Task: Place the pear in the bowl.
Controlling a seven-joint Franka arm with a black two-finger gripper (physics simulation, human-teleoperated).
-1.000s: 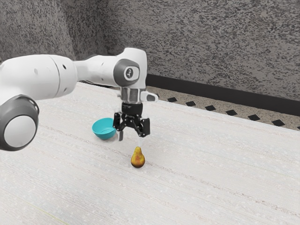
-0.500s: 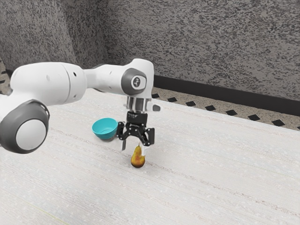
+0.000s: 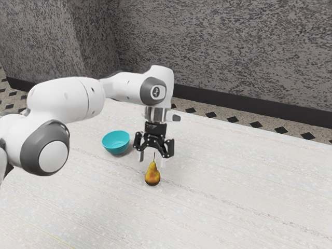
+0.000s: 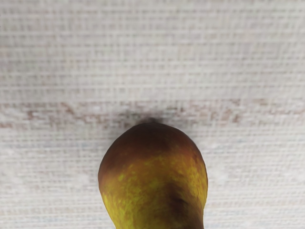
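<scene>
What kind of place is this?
Looks like a simulated tabletop test setup in a plain room: a robot arm over a pale table, just a bowl and a pear as props, and a mottled grey wall behind.

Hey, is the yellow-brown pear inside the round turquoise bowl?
No, the pear stands on the whitish streaked table, outside the bowl.

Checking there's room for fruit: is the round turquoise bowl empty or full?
Empty: the turquoise bowl shows a bare inside.
</scene>
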